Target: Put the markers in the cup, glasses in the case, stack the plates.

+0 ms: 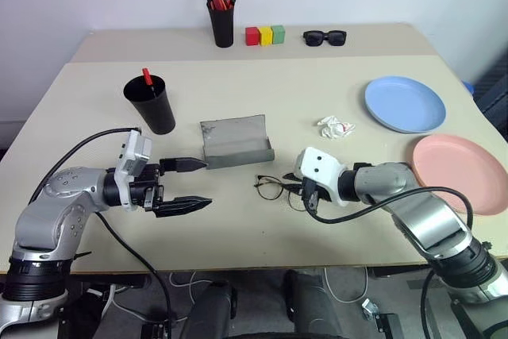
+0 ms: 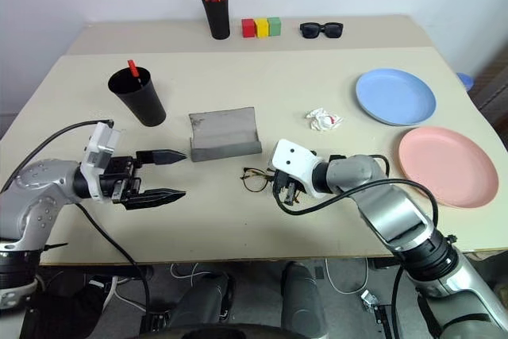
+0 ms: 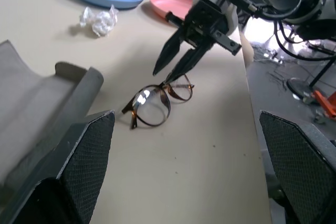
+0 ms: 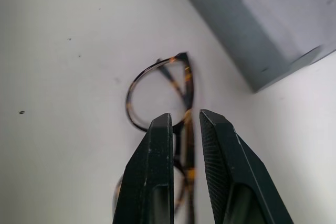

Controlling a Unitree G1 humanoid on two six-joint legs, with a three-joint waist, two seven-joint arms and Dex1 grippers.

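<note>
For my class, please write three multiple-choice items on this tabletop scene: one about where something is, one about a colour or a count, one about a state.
1. Where do the glasses lie?
A. inside the case
B. on the table in front of the case
C. on the pink plate

2. How many round plates are on the table?
A. one
B. two
C. three

3. In what state is the grey case?
A. open
B. shut
C. upside down

Answers:
1 B: they rest on the table, with the right gripper partly open at the frame.
2 B: a light blue plate and a pink plate, side by side, not stacked.
3 A: its lid stands up and the inside is bare.
</note>
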